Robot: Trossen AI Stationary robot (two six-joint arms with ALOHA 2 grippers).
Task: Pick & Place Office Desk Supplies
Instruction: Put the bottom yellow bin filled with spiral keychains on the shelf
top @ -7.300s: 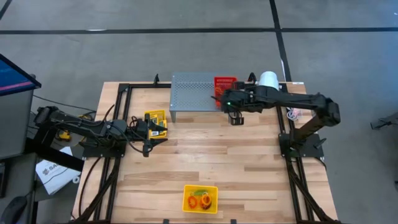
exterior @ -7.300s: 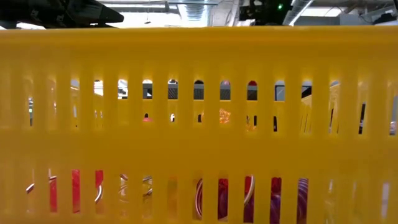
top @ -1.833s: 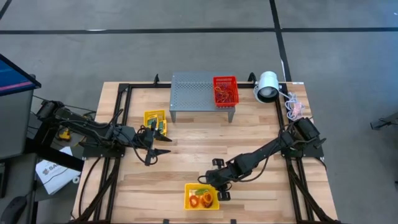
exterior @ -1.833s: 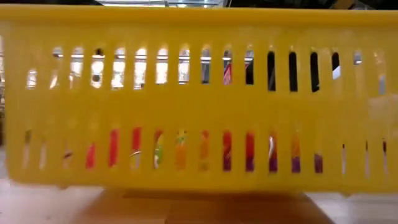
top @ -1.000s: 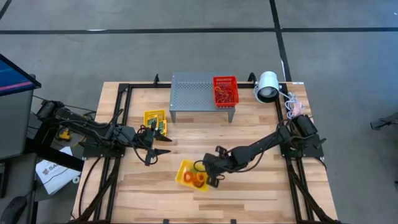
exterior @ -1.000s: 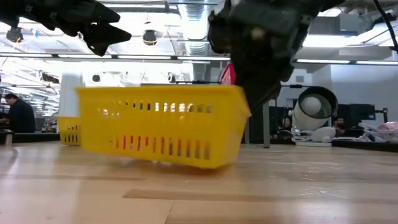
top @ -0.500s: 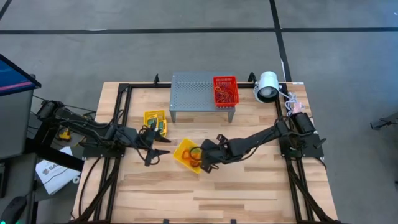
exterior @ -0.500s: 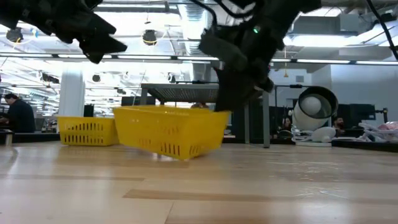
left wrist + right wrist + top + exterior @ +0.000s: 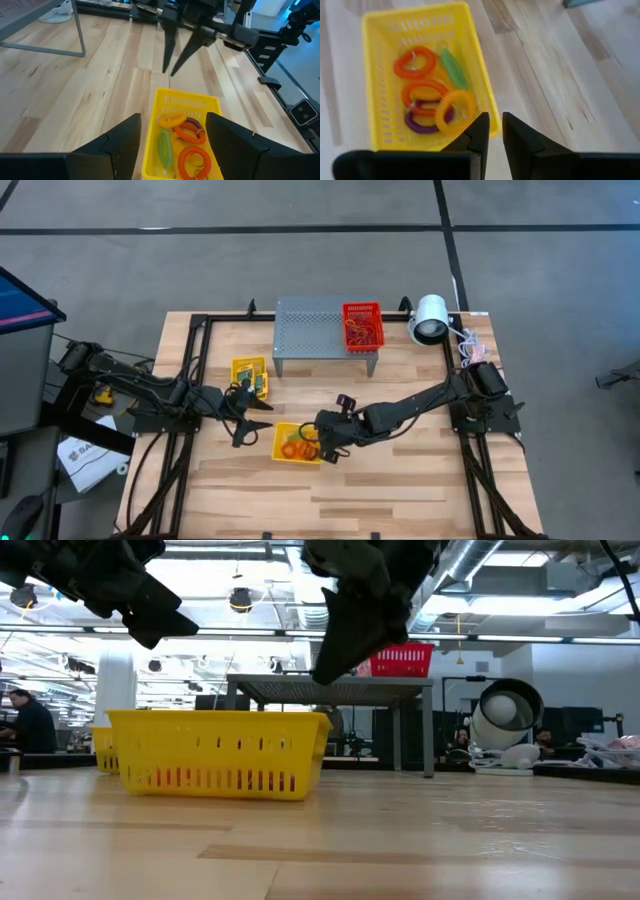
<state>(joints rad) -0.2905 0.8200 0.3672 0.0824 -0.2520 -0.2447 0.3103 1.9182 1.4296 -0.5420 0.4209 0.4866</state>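
Yellow plastic is what has moved: the slotted basket (image 9: 298, 443) that sat at the desk's near edge a couple of seconds ago, and was tilted half a second ago while being dragged, now rests flat on the wooden desk (image 9: 400, 480) near its middle, just in front of the left arm. Inside it lie coiled loops (image 9: 427, 97) in orange, green and purple, clear in both wrist views.

The right pincer (image 9: 322, 442) has let go. In the low view it hangs above the basket's right end, clear of the rim, and its own wrist view shows the two fingers (image 9: 480, 131) almost together with only a narrow slit between them and nothing caught there. So it is nearly closed and empty, just beside the basket's edge.

The left pincer (image 9: 255, 420) has not shifted over the last second; it hovers near the basket's left side with its fingers spread wide and holding nothing. A second yellow basket (image 9: 250, 374) with flat boxes sits behind it, touching nothing new.

The likely meaning: the relocation of the loop basket is finished, and it now lies within the left arm's reach. The red basket (image 9: 363, 324) on the grey stand (image 9: 310, 325) remains in place, as does the white lamp (image 9: 431, 319).
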